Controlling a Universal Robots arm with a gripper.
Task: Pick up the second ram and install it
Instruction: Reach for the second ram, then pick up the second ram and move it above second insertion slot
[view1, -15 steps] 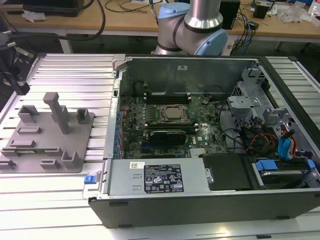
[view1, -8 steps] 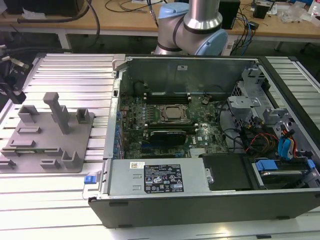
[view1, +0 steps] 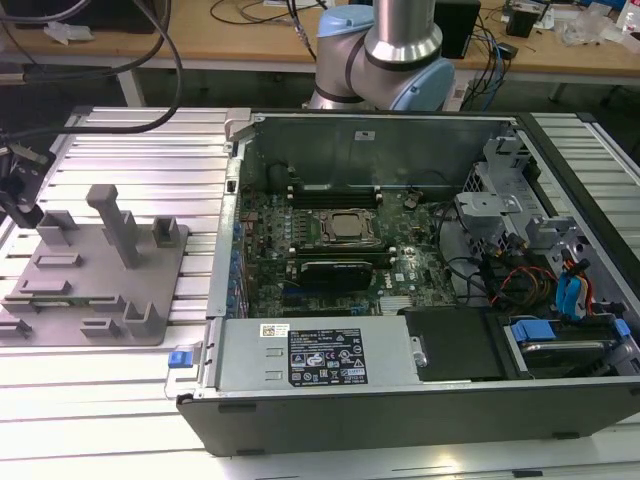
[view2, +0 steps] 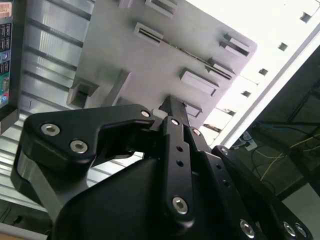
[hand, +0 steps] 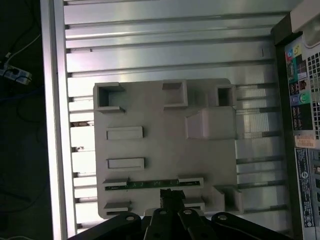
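the second ram (hand: 150, 184) is standing on edge in the grey tray (hand: 160, 135), bridging two slotted blocks (hand: 116, 183) along one tray edge. the hand (hand: 172, 194) is hovering over that edge, just beside the ram, fingers (view2: 172, 112) drawn together and gripping nothing. the tray is lying beside the computer case (hand: 300, 125).

Edge-on second ram (hand: 145, 184), chips too small; tool (hand: 172, 193) cut off.

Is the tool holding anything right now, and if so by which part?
Nothing, it seems: the tool hangs over the grey tray, close to the second ram, which sits on edge in the tray.
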